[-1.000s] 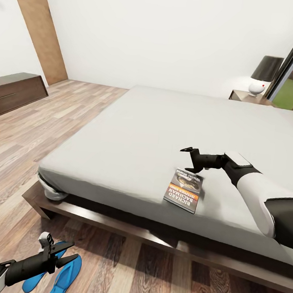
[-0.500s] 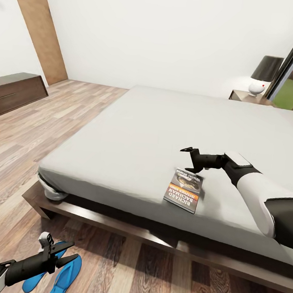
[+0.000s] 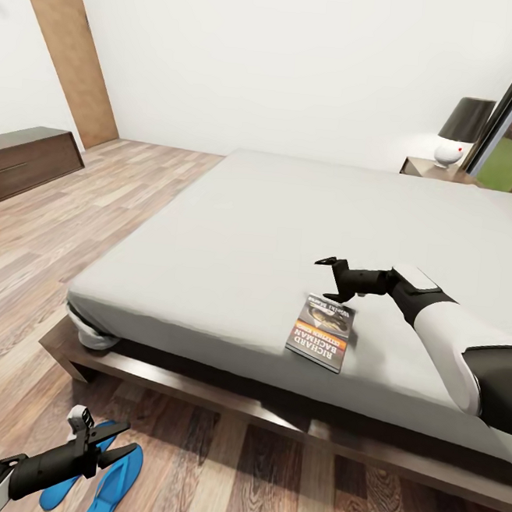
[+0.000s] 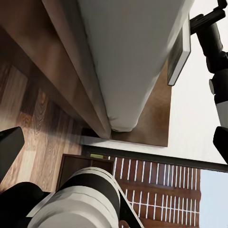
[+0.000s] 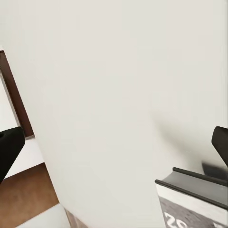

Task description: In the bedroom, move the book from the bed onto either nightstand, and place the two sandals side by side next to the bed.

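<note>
Bed [image 3: 289, 236] mid-frame, book [image 3: 321, 331] flat near its lower edge.
Right gripper [image 3: 327, 265] spread open just above book, not touching; left gripper [image 3: 98, 436] open lower left over two blue sandals [image 3: 113, 481] on floor.

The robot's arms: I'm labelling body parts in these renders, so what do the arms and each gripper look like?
Both arms have glossy white rounded shells with black joint sections. The right gripper is black, with two thin pointed fingers on a chunky black wrist. The left gripper is black too, and a small white-grey block sits atop its wrist. No cables or markings are visible.
</note>
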{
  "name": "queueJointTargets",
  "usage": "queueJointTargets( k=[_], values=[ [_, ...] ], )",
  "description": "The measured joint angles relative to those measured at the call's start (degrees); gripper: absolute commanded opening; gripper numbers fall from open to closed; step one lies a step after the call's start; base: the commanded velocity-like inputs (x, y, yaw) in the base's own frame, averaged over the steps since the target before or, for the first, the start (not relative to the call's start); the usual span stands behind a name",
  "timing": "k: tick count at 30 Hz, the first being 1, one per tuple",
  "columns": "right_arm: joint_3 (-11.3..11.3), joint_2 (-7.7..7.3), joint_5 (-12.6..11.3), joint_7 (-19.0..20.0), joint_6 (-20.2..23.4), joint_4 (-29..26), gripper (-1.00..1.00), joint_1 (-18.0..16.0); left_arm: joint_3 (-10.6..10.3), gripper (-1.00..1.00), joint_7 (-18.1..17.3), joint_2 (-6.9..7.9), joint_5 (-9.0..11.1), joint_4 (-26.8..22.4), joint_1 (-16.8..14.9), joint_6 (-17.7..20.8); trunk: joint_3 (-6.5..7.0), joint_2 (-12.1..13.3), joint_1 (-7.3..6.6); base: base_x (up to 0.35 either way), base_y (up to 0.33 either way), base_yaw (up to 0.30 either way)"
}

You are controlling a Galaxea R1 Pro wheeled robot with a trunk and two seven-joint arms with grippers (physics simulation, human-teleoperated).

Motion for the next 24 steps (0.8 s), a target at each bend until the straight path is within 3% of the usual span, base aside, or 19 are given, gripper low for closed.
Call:
queueJointTargets(
  k=[24],
  values=[
    [0.0, -0.04, 0.1, 0.0, 0.0, 0.0, 1.00, 0.0, 0.0, 1.00, 0.0, 0.00, 0.1, 0.0, 0.0, -0.1, 0.00, 0.0, 0.00, -0.025, 0.000, 0.000]
  ],
)
